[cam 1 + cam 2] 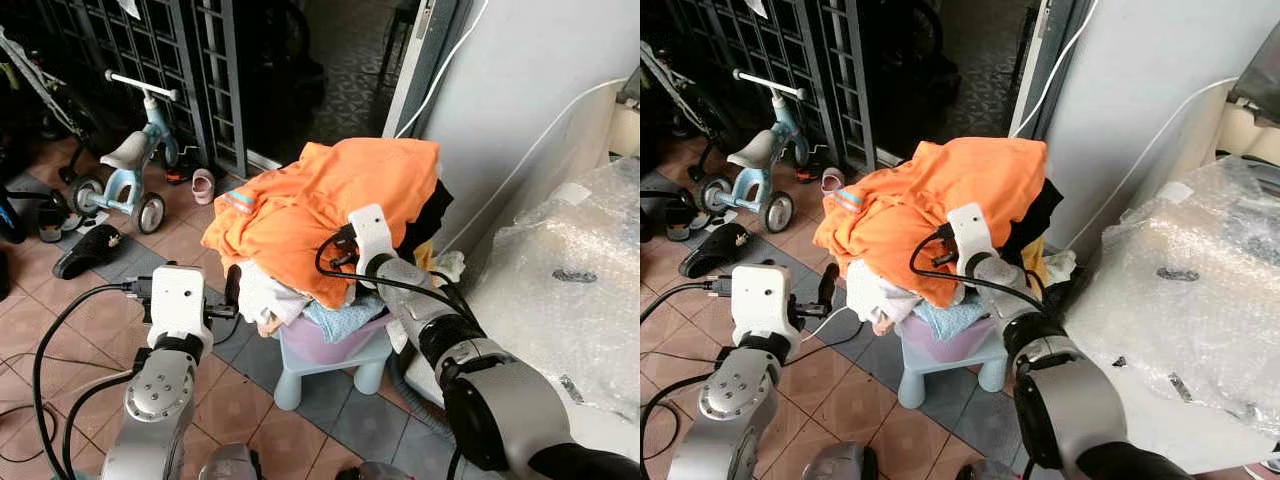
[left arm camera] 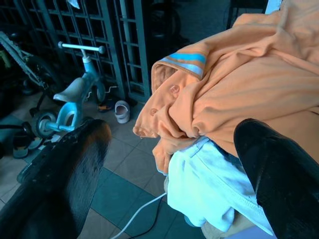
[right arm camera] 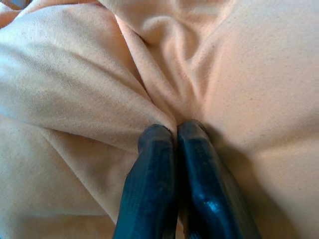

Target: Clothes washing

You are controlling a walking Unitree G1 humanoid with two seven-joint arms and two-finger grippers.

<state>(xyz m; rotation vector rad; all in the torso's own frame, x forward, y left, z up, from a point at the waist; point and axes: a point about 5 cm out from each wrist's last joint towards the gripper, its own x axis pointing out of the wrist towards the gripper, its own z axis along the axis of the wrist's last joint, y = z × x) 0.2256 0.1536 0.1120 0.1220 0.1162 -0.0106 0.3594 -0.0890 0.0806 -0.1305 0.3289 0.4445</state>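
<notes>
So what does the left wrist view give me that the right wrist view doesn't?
Left wrist view: the left gripper with jaws wide apart, short of the pile, a white garment under the orange shirt's striped collar, plus the blue child's scooter, a small shoe and a white cable on the tiled floor.

Right wrist view: the right gripper with jaws together, pinching a fold of orange fabric up close.

Both share the orange shirt on top of the laundry.
</notes>
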